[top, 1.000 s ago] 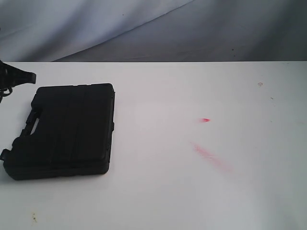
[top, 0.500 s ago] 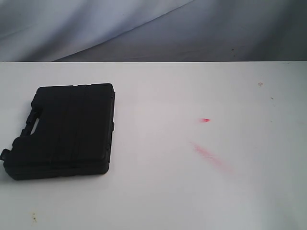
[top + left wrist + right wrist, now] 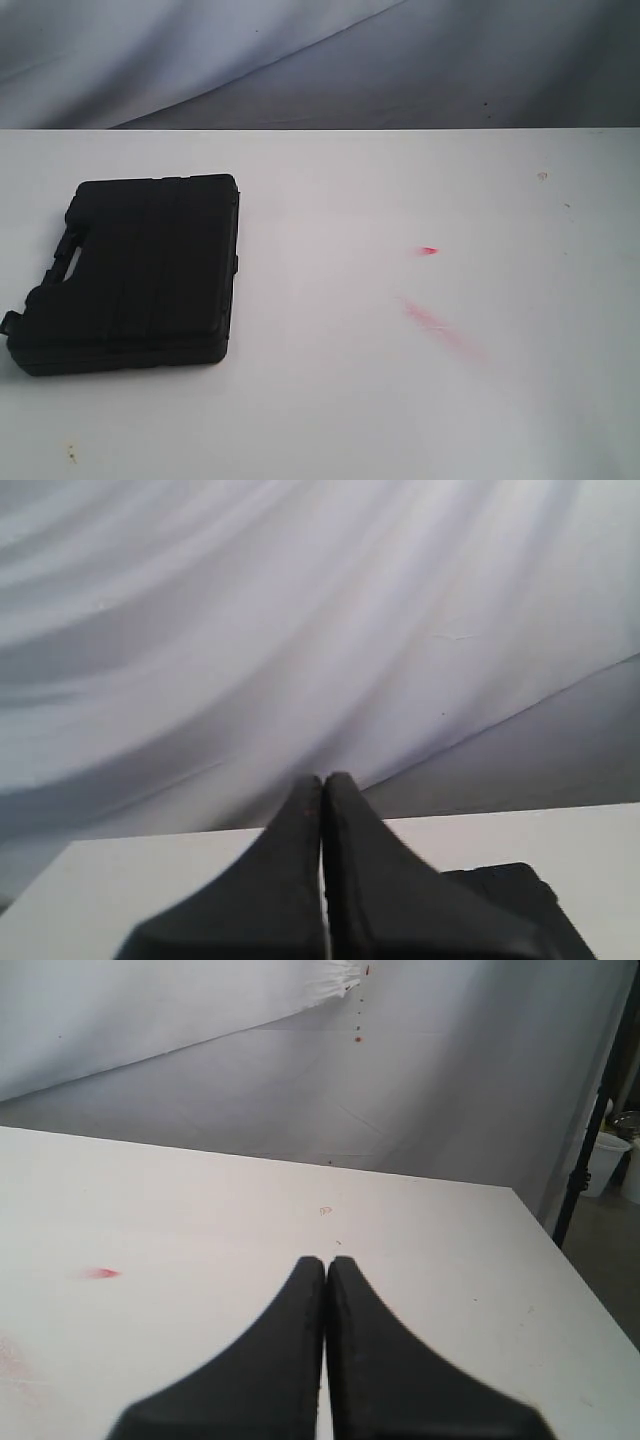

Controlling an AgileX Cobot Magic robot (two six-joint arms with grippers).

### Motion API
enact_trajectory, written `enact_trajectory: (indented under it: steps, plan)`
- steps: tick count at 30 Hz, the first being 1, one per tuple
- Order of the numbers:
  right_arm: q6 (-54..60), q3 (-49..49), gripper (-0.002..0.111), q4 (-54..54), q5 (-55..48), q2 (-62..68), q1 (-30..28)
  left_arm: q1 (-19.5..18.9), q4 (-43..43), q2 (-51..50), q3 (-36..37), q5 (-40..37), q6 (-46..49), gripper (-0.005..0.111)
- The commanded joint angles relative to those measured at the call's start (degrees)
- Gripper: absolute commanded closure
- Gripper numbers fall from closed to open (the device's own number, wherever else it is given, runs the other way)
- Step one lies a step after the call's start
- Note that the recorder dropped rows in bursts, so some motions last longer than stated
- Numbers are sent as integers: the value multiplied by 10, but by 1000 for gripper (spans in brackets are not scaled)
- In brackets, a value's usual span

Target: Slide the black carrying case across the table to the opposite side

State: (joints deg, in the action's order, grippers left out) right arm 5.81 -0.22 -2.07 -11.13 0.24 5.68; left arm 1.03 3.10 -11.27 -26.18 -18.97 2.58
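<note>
Starting at the left, the left pincer (image 3: 322, 780) is seen with its two dark fingers pressed together tip to tip, and nothing is held between them. It is raised over the white surface (image 3: 120, 880) and pointed toward a draped grey backdrop (image 3: 300, 630). A corner of the black carrying case (image 3: 505, 885) is seen just beside this pincer, lower than its fingertips and apart from them, partly hidden behind one finger. In the exterior view the case is shown lying flat and closed on the left part of the surface, with its handle (image 3: 66, 255) turned toward the left edge of that view.

Well apart from the case, further right, a small red mark (image 3: 428, 250) and a faint red smear (image 3: 440, 325) are seen on the surface. In the right wrist view the same mark is found off to one side of the right pincer (image 3: 326, 1262). That pincer's fingers are likewise closed against each other, and nothing is gripped. It is held above bare surface, and a tiny speck (image 3: 325, 1210) is seen ahead of its fingertips. Beyond the surface's edge, to the pincer's other side, a dark stand (image 3: 590, 1130) and a white bucket (image 3: 606, 1158) are visible.
</note>
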Motion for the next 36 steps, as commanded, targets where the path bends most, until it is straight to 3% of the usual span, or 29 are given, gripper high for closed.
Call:
enact_trajectory:
  steps: [1,6,15,23,29,36]
  plan:
    - [-3,2,108,2,0,-2,-4,3,-45,51,8,-10,9,107]
    - [-3,2,108,2,0,-2,-4,3,-38,111,8,-56,9,107]
    - [-3,2,108,2,0,-2,-4,3,-59,113,13,-102,23,107]
    - [-3,2,108,2,0,-2,-4,3,-142,113,109,-2,20,107]
    - [-3,2,108,2,0,-2,-4,3,-150,113,213,96,23,107]
    - [-3,2,108,2,0,-2,-4,3,-146,113,262,167,23,107]
